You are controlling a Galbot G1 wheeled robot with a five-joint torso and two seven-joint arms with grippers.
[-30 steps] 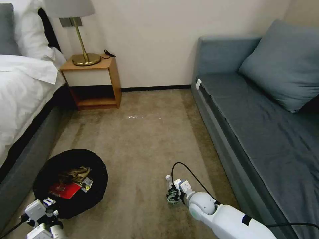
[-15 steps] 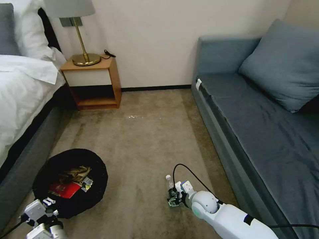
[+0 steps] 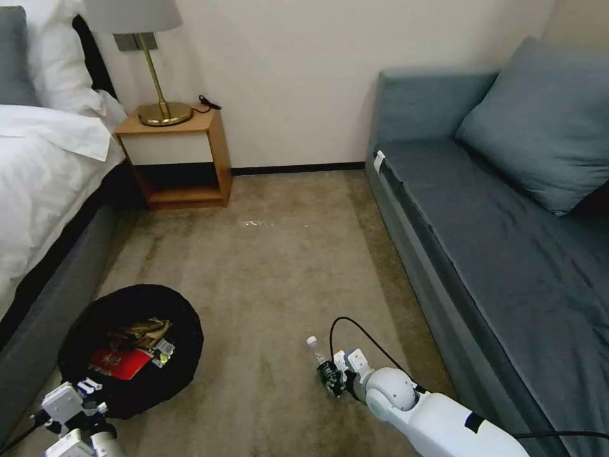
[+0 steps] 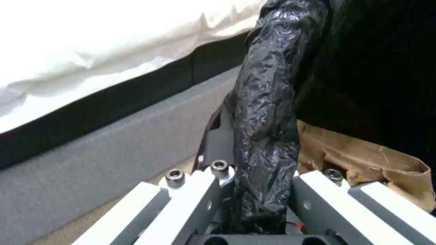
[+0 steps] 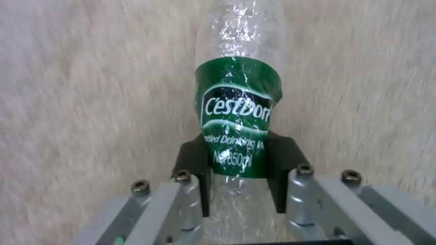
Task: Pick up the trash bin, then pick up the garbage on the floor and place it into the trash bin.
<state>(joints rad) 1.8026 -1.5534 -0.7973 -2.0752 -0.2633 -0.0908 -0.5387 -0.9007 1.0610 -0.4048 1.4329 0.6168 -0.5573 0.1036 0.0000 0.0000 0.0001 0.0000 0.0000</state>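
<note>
The round black trash bin [image 3: 130, 349] hangs at the lower left beside the bed, lined with a black bag [image 4: 265, 112]. My left gripper [image 3: 89, 388] is shut on its near rim; the wrist view shows the bag-covered rim pinched between the fingers. Inside lie a red-and-white wrapper [image 3: 120, 363], a gold-brown wrapper [image 3: 144, 330] and a tan paper scrap [image 4: 363, 160]. My right gripper [image 3: 331, 377] is shut on the clear green-labelled bottle [image 5: 238, 115], held low over the carpet with its white cap [image 3: 311, 341] tilted toward the bin.
A grey sofa [image 3: 495, 241] runs along the right side. The bed [image 3: 44, 165] lines the left, and a wooden nightstand [image 3: 177, 152] with a brass lamp stands at the back wall. Open carpet [image 3: 266, 266] lies between them.
The right gripper has tilted the bottle so its cap leans left toward the bin. The bin and left gripper have shifted slightly left and down.
</note>
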